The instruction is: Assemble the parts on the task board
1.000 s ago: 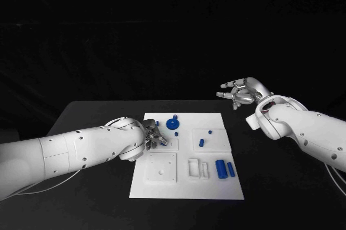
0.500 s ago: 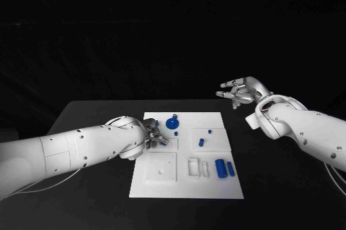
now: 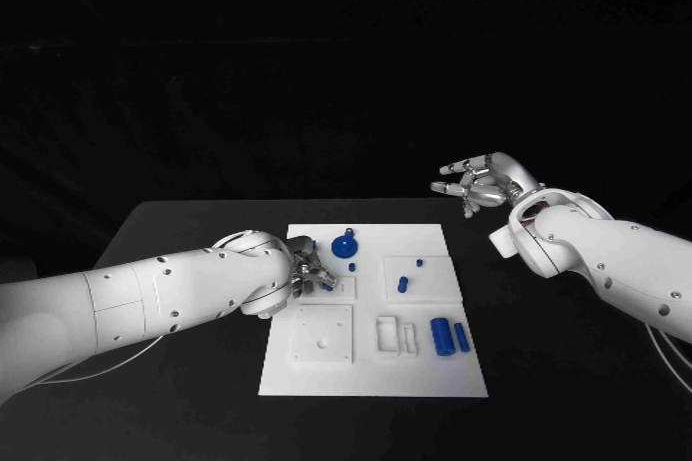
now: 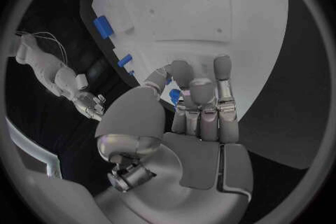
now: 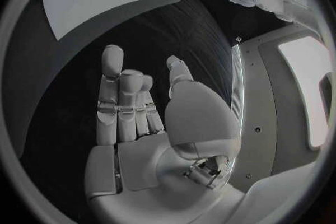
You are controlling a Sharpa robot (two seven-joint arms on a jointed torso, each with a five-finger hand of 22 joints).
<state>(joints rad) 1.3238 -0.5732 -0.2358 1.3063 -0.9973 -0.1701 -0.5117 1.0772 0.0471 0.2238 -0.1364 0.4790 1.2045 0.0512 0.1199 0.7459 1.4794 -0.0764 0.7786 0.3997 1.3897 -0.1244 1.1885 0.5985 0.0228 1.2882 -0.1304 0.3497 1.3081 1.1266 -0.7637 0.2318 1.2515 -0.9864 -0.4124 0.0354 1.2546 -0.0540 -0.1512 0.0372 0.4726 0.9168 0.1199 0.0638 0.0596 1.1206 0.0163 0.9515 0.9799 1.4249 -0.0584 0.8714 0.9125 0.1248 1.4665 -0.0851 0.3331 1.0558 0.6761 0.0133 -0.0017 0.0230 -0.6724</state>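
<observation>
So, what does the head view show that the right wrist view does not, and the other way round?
Head view alone: the two blue cylinders lying at the near right of the task board, and the square white block. Right wrist view alone: the palm side of the right hand, fingers close together, holding nothing. Both: the round blue part, and the left hand over the board.

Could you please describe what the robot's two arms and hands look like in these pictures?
Both arms are smooth white shells with small dark screw holes. The left hand and right hand are silver metal with segmented fingers and rounded thumb housings. Thin pale cables trail beneath the left arm.
</observation>
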